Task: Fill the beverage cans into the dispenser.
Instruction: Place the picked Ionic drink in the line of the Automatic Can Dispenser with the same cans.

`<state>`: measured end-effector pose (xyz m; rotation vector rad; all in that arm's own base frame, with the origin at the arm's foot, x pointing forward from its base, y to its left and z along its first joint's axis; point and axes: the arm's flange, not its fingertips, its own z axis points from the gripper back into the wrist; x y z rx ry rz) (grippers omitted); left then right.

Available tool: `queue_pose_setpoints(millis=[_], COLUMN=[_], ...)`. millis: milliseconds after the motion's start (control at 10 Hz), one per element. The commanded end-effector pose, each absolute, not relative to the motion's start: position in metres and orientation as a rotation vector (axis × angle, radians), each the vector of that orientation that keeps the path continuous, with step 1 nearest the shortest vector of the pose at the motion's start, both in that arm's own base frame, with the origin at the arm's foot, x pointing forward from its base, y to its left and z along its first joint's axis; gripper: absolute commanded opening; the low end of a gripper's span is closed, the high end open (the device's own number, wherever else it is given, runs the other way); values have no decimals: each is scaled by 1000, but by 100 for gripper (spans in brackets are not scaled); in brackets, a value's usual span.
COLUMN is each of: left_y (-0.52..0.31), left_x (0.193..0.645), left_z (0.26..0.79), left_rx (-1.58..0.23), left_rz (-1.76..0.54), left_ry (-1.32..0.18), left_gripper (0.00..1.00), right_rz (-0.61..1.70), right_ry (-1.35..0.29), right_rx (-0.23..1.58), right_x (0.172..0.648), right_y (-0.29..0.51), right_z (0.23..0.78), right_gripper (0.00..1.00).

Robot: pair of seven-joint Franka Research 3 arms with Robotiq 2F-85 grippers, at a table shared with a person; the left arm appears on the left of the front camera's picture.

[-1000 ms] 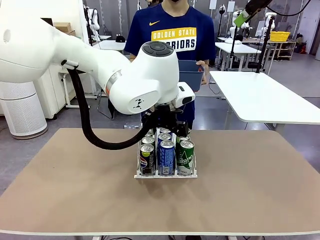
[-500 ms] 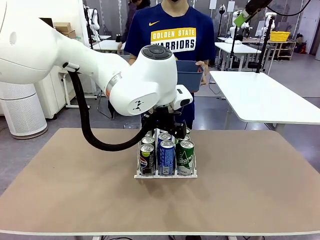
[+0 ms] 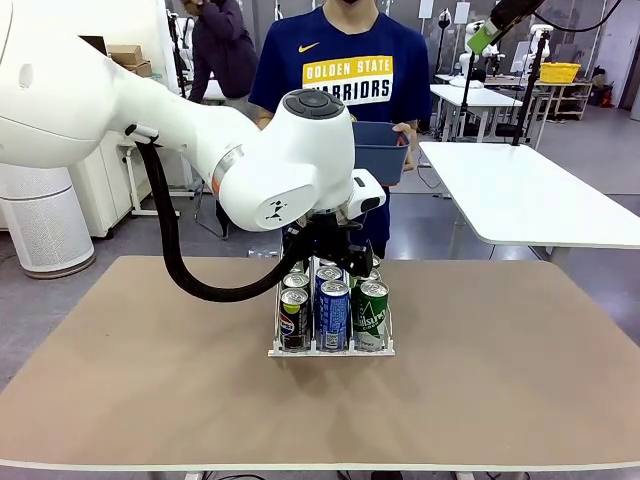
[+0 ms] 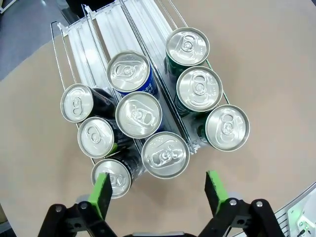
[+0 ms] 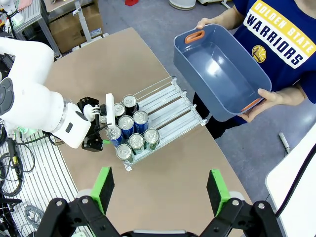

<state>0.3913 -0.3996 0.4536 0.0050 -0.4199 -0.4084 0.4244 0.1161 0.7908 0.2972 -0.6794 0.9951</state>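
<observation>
Dispenser sits mid-table; nine cans stand in it, three per lane, packed toward the low front lip. Far ends of the lanes are bare.

Left gripper hovers just above the front row, jaws spread wide, nothing between the green pads. Right gripper hangs high over the table, also wide apart and empty. Person at the far side holds a dark blue bin in both hands; it looks empty inside.

Cans: slim aluminium cylinders, silver tops with pull tabs, glossy printed walls in black, blue and green. Judgement: smooth and somewhat slippery, thin-walled, so they would dent under hard squeeze; if full, moderately heavy. Best hold is across the body just below the top rim, pads on opposite sides. Neighbours touch within a lane, so the fingers would have to go in from the lane sides.

Rack: clear ribbed plastic lanes, thin wire dividers. Judgement: light, likely to slide on the matte brown tabletop if nudged.
</observation>
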Motion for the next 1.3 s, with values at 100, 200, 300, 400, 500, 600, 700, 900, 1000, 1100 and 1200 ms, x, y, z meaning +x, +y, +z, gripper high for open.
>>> queue_pose_setpoints(millis=[100,200,300,400,500,600,700,900,1000,1100,1200], left_y=[-382,-360,-346,-317,-289,-270,-253,-204,-187,-168,-150], left_x=[384,373,369,368,372,369,370,373,371,370,372], left_z=[472,489,502,519,530,543,557,603,621,637,653], left_rx=[-75,-112,-114,-122,-113,-92,-126,-206,-262,-292,-297], left_rz=[-494,-548,-595,-675,-724,-757,-772,-838,-854,-832,-831], left_ry=[-367,-329,-351,-337,-284,-239,-267,-338,-419,-468,-503], left_gripper=[100,100,100,100,100,100,100,100,100,100,100], right_rz=[994,994,994,994,994,994,994,994,994,994,994], right_ry=[-678,-678,-678,-678,-678,-678,-678,-678,-678,-678,-678], right_rx=[298,298,298,298,298,298,298,298,298,298,298], right_x=[424,424,424,424,424,424,424,424,424,424,424], right_y=[116,116,116,116,116,116,116,116,116,116,116], right_z=[790,790,790,790,790,790,790,790,790,790,790], right_gripper=[100,100,100,100,100,100,100,100,100,100,100])
